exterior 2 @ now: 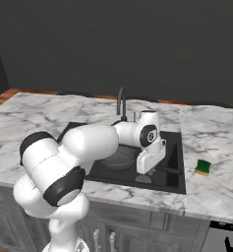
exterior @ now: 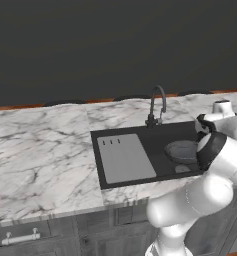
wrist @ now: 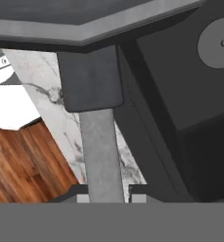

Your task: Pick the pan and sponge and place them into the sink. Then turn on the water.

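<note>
The dark round pan (exterior 2: 117, 158) is held up above the black sink (exterior 2: 179, 142), near its right half in the left base view (exterior: 182, 150). Its long straight handle (exterior 2: 170, 170) points toward the sink's right wall. My gripper (exterior 2: 148, 168) is above the sink and is shut on that handle. In the hand view the grey handle (wrist: 101, 156) runs up from between my fingertips (wrist: 83, 191), with my gripper (wrist: 107, 194) closed around it. The green and yellow sponge (exterior 2: 203, 167) lies on the marble counter to the right of the sink, apart from my hand.
A dark gooseneck tap (exterior: 157, 105) stands at the back edge of the sink. The grey drainboard (exterior: 125, 157) with three slots covers the basin's left half. Marble counter (exterior: 40, 160) stretches to the left. My white arm crosses in front of the sink.
</note>
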Motion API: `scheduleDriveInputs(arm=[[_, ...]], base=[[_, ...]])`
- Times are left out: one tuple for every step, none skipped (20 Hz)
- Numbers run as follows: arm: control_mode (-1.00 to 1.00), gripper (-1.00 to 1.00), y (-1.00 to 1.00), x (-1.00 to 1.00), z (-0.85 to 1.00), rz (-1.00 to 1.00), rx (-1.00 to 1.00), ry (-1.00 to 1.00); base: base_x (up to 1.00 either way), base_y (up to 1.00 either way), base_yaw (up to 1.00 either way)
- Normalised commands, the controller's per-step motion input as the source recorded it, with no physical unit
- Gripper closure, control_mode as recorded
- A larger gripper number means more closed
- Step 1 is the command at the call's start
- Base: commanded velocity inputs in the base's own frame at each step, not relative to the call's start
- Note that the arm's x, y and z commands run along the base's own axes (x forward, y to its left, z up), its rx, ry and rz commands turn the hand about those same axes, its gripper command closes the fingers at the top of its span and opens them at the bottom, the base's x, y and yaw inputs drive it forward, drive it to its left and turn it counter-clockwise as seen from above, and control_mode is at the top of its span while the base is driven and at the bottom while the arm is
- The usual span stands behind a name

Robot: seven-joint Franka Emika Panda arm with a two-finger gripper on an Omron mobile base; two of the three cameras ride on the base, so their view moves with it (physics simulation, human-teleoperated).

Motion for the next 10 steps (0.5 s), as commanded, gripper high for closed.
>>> scheduleDriveInputs(arm=[[-1.00, 1.00, 0.00, 0.29, -0.34, -0.06, 0.00, 0.03], [-1.00, 1.00, 0.00, 0.29, -0.32, -0.05, 0.00, 0.01], [-1.00, 1.00, -0.01, 0.29, -0.32, -0.05, 0.01, 0.01], [-1.00, 1.00, -0.01, 0.26, -0.30, -0.05, 0.01, 0.00], [-1.00, 1.00, 0.00, 0.26, -0.29, -0.05, 0.01, 0.00], [-1.00, 1.00, 0.00, 0.26, -0.27, -0.05, 0.01, 0.00], [-1.00, 1.00, 0.00, 0.24, -0.31, -0.05, 0.00, 0.01], [-1.00, 1.00, 0.00, 0.16, -0.36, -0.04, 0.00, 0.00], [-1.00, 1.00, 0.00, 0.16, -0.36, -0.04, 0.00, 0.00], [-1.00, 1.00, 0.00, 0.21, -0.36, -0.05, 0.00, 0.00]], base=[[0.00, 0.00, 0.00], [0.00, 0.00, 0.00], [0.00, 0.00, 0.00], [0.00, 0.00, 0.00], [0.00, 0.00, 0.00], [0.00, 0.00, 0.00], [0.00, 0.00, 0.00], [0.00, 0.00, 0.00], [0.00, 0.00, 0.00], [0.00, 0.00, 0.00]])
